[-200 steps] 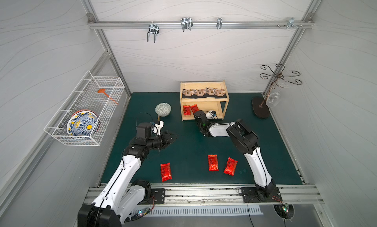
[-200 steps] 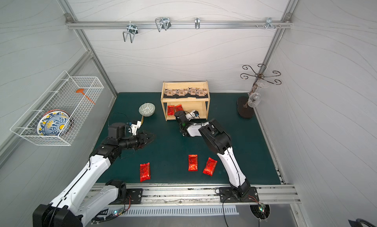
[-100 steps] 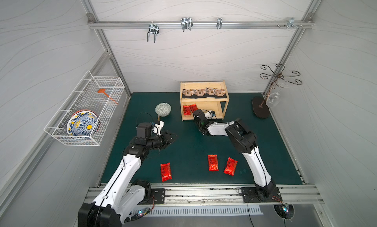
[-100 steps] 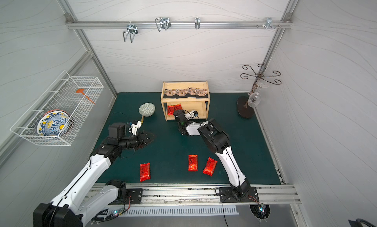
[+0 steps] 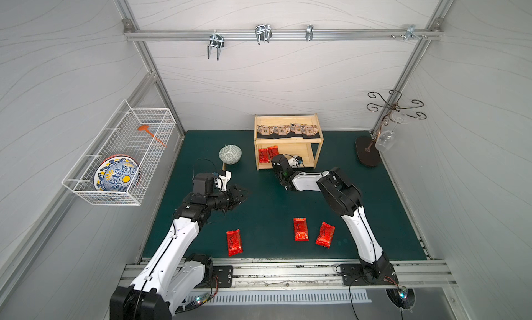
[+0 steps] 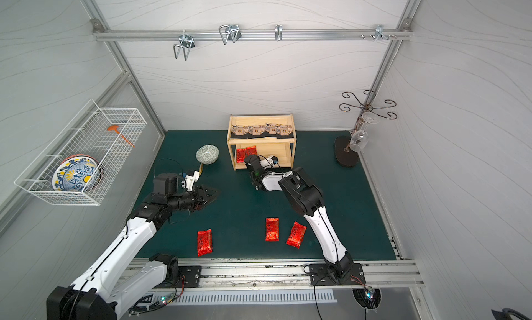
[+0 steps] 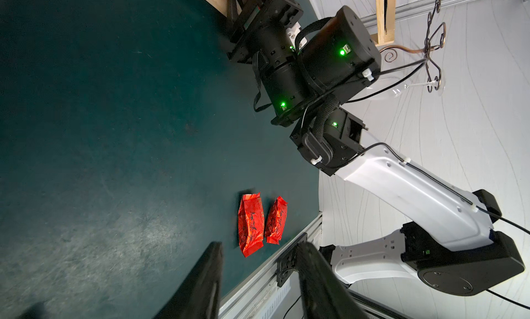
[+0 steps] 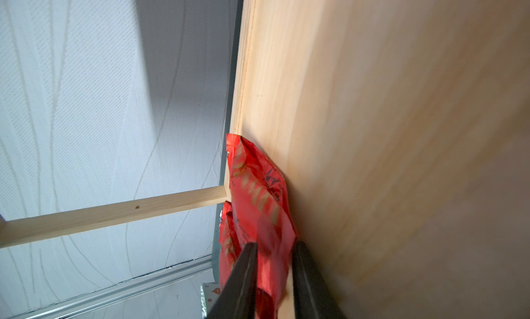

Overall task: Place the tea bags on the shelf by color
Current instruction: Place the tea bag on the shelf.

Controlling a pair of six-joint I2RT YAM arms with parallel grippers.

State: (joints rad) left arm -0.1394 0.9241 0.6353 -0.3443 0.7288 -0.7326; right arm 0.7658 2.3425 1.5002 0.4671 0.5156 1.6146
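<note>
The wooden shelf (image 5: 288, 118) (image 6: 260, 118) stands at the back of the green mat. Several beige tea bags (image 5: 288, 130) (image 6: 262, 130) line its top tier. Two red tea bags (image 5: 267, 154) (image 6: 244, 154) lie at the left of its lower tier. My right gripper (image 8: 274, 248) reaches into that tier. Its jaws are parted, with the nearer red sachet (image 8: 258, 194) loose between them on the wood. Three red tea bags (image 5: 234, 242) (image 5: 300, 229) (image 5: 325, 234) lie near the mat's front edge. My left gripper (image 5: 244, 194) (image 7: 259, 245) hovers open and empty over the left of the mat.
A patterned bowl (image 5: 230, 154) sits left of the shelf. A white wire basket (image 5: 121, 154) with a plate hangs on the left wall. A metal stand with a glass (image 5: 385, 137) is at the back right. A metal rail (image 5: 288, 272) borders the front.
My right gripper's jaws have parted around the red sachet on the lower tier, and the wrist has edged closer to the shelf. The left arm has not moved.
</note>
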